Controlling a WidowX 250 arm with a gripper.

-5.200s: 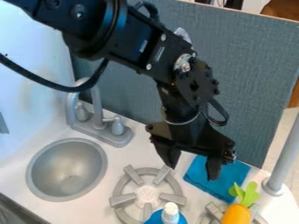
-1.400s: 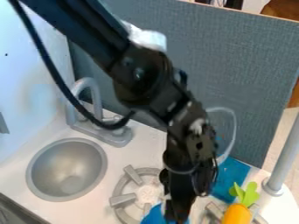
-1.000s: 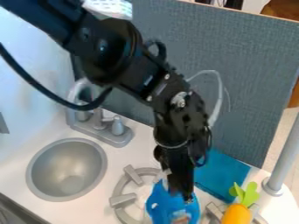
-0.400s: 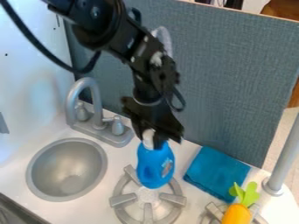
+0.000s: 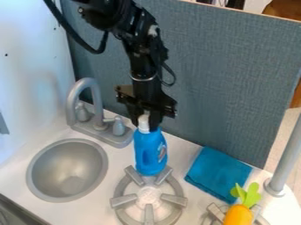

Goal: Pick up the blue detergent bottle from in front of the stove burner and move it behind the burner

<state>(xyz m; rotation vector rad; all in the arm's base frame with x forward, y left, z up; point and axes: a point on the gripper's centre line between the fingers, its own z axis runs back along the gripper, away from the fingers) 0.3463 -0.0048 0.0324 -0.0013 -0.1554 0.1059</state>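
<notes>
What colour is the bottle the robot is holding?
Blue, with a white cap; the bottle shows in the camera view.

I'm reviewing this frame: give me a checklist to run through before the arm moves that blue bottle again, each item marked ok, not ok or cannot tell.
1. Pincer on the white cap, a finger on either side: ok.
2. Blue bottle close to upright: ok.
3. Bottle's base lifted off the surface or resting at the back edge of the nearer burner: cannot tell.
4. Bottle apart from the faucet on its left in the picture: ok.
5. Bottle apart from the folded blue cloth and the toy carrot: ok.
6. Grip firm enough not to slip: cannot tell.
</notes>
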